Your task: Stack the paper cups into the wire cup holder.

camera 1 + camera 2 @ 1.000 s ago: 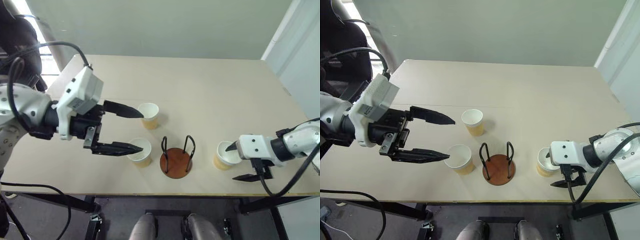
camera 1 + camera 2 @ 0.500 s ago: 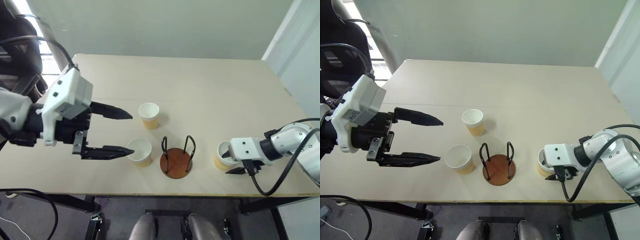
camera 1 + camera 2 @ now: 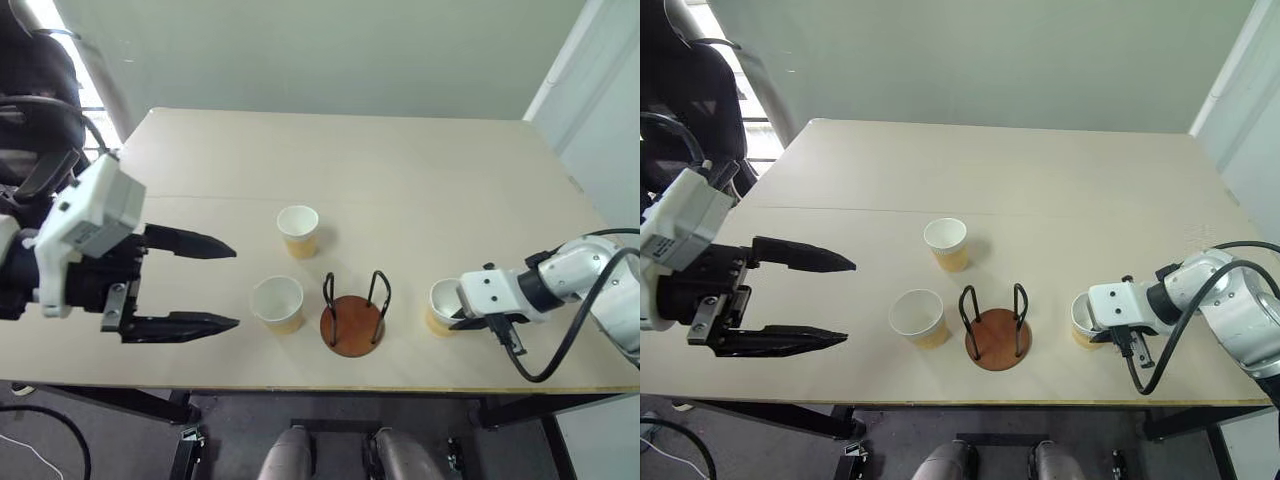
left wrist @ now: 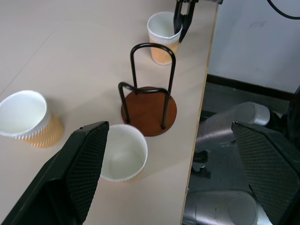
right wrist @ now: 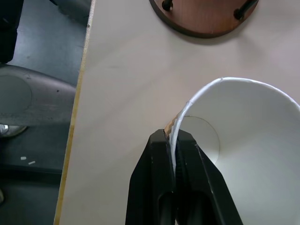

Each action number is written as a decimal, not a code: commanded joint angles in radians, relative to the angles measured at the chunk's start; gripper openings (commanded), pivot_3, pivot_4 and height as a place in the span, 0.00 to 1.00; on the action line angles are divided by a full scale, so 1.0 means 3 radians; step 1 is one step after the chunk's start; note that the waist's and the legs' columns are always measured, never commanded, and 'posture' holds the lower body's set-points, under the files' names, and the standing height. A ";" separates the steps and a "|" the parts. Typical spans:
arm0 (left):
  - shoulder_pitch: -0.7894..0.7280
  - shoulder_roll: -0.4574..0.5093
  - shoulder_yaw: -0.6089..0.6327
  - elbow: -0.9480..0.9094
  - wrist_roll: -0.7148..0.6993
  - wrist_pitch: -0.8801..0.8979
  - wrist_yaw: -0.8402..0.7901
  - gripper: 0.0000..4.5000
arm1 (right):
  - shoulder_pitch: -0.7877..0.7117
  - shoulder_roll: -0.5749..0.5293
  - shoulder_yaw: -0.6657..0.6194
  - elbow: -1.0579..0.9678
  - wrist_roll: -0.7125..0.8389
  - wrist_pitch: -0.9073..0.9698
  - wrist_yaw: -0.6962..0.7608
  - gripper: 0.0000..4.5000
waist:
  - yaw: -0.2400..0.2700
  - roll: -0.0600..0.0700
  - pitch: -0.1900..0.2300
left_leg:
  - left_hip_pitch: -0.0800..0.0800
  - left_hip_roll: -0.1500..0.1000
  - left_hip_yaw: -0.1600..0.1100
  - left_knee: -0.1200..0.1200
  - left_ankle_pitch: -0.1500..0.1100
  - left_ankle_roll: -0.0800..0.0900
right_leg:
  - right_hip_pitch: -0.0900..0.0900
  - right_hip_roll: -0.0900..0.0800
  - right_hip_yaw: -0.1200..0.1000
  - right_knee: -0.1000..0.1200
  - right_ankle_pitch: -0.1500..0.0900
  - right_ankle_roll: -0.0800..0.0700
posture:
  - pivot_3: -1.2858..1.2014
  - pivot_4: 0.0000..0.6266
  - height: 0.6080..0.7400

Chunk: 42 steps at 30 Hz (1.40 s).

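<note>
The right gripper [image 5: 172, 154] hides part of the nearest paper cup's [image 3: 444, 302] rim, fingers pinched on its wall. Beyond stands the empty wire cup holder [image 3: 352, 322], two cups [image 3: 278, 303] before the left gripper's [image 3: 226, 286] wide-spread fingers on the worktop [image 3: 420, 190].

- The paper cups [image 3: 299, 230] were white inside, tan outside.
- The wire cup holder [image 3: 352, 318] had a reddish-brown base, black wires.
- The table [image 3: 420, 190] was beige.
</note>
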 commanded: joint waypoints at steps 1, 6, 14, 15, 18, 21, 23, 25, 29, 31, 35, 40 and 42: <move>0.0088 0.0037 0.0240 0.0077 0.0146 -0.0113 -0.0139 1.00 | -0.0215 -0.0010 -0.0266 0.0045 0.0273 -0.0047 0.0188 0.00 | -0.0002 0.0000 0.0000 | 0.0000 0.0000 0.0000 0.0000 0.0000 0.0000 | 0.0000 0.0000 0.0000 0.0000 -0.0001 -0.0001 | 0.52 0.24 1.00; 0.0244 0.0008 0.0397 0.0151 0.0268 -0.0211 -0.0302 1.00 | -0.0783 0.0020 -0.0555 0.0204 0.0803 0.0102 0.0443 0.00 | -0.0002 0.0000 0.0000 | -0.0002 0.0000 0.0000 -0.0001 -0.0001 -0.0001 | -0.0003 0.0001 0.0000 0.0000 -0.0003 -0.0006 | 0.52 0.24 1.00; 0.0277 -0.0002 0.0449 0.0180 0.0281 -0.0242 -0.0362 1.00 | -0.1664 0.0543 -0.0613 0.0254 0.1485 0.0517 0.0360 0.00 | -0.0006 -0.0004 -0.0002 | 0.0010 0.0074 -0.0037 0.0002 -0.0026 -0.0054 | 0.0002 0.0091 -0.0005 -0.0009 0.0003 -0.0113 | 0.52 0.24 1.00; 0.0280 -0.0006 0.0455 0.0168 0.0274 -0.0241 -0.0364 1.00 | -0.1646 0.0642 -0.0558 0.0156 0.1526 0.0566 0.0316 0.00 | -0.0007 -0.0006 -0.0003 | 0.0010 0.0096 -0.0037 0.0000 -0.0030 -0.0061 | 0.0001 0.0106 -0.0011 -0.0012 0.0007 -0.0125 | 0.52 0.24 1.00; 0.0294 -0.0018 0.0470 0.0138 0.0267 -0.0228 -0.0361 1.00 | -0.1560 0.0871 -0.0367 -0.0024 0.1437 0.0605 0.0169 0.00 | -0.0012 -0.0006 -0.0003 | 0.0030 0.0125 -0.0034 -0.0013 -0.0041 -0.0080 | 0.0003 0.0144 -0.0014 0.0009 -0.0002 -0.0145 | 0.52 0.24 1.00; 0.0313 -0.0029 0.0491 0.0108 0.0265 -0.0208 -0.0354 1.00 | -0.1502 0.1034 -0.0144 -0.0042 0.1174 0.0531 0.0009 0.00 | -0.0013 -0.0006 -0.0002 | 0.0056 0.0165 -0.0022 -0.0031 -0.0053 -0.0112 | 0.0031 0.0187 -0.0012 0.0015 -0.0005 -0.0151 | 0.52 0.24 1.00; 0.0327 -0.0035 0.0502 0.0091 0.0267 -0.0199 -0.0348 1.00 | -0.1474 0.1099 -0.0035 -0.0034 0.1035 0.0475 -0.0055 0.00 | -0.0013 -0.0006 -0.0002 | 0.0066 0.0201 -0.0018 -0.0029 -0.0052 -0.0146 | 0.0040 0.0228 0.0000 0.0013 -0.0007 -0.0153 | 0.52 0.24 1.00; 0.0337 -0.0041 0.0508 0.0077 0.0266 -0.0194 -0.0338 1.00 | -0.1452 0.1139 0.0026 -0.0031 0.0952 0.0438 -0.0078 0.00 | -0.0012 -0.0006 -0.0002 | 0.0090 0.0218 -0.0017 -0.0028 -0.0048 -0.0165 | 0.0047 0.0250 0.0005 0.0011 -0.0008 -0.0156 | 0.52 0.24 1.00; 0.0352 -0.0047 0.0515 0.0059 0.0276 -0.0200 -0.0312 1.00 | -0.1409 0.1219 0.0136 -0.0039 0.0828 0.0375 -0.0101 0.00 | -0.0012 -0.0007 -0.0002 | 0.0110 0.0225 -0.0008 -0.0029 -0.0051 -0.0166 | 0.0062 0.0267 0.0013 0.0004 -0.0006 -0.0159 | 0.52 0.24 1.00; 0.0356 -0.0047 0.0518 0.0055 0.0279 -0.0199 -0.0307 1.00 | -0.1395 0.1254 0.0163 -0.0046 0.0810 0.0372 -0.0112 0.00 | -0.0013 -0.0007 -0.0002 | 0.0114 0.0225 -0.0006 -0.0027 -0.0051 -0.0165 | 0.0066 0.0267 0.0017 0.0002 -0.0006 -0.0158 | 0.52 0.24 1.00; 0.0363 -0.0047 0.0528 0.0042 0.0272 -0.0189 -0.0299 1.00 | -0.1361 0.1315 0.0230 -0.0049 0.0724 0.0334 -0.0144 0.00 | -0.0015 -0.0009 -0.0003 | 0.0113 0.0226 -0.0004 -0.0019 -0.0052 -0.0162 | 0.0066 0.0267 0.0024 -0.0001 -0.0004 -0.0158 | 0.52 0.24 1.00; 0.0364 -0.0032 0.0547 0.0038 0.0258 -0.0167 -0.0303 1.00 | -0.1395 0.1313 0.0220 -0.0068 0.0719 0.0326 -0.0087 0.00 | -0.0018 -0.0009 -0.0003 | 0.0112 0.0226 -0.0003 -0.0016 -0.0054 -0.0160 | 0.0065 0.0267 0.0030 -0.0001 -0.0003 -0.0167 | 0.52 0.24 1.00; 0.0364 -0.0028 0.0544 0.0042 0.0264 -0.0166 -0.0305 1.00 | -0.1448 0.1299 0.0189 -0.0038 0.0732 0.0315 -0.0050 0.00 | -0.0018 -0.0009 -0.0003 | 0.0112 0.0226 -0.0001 -0.0016 -0.0054 -0.0160 | 0.0064 0.0267 0.0032 -0.0001 -0.0003 -0.0168 | 0.52 0.24 1.00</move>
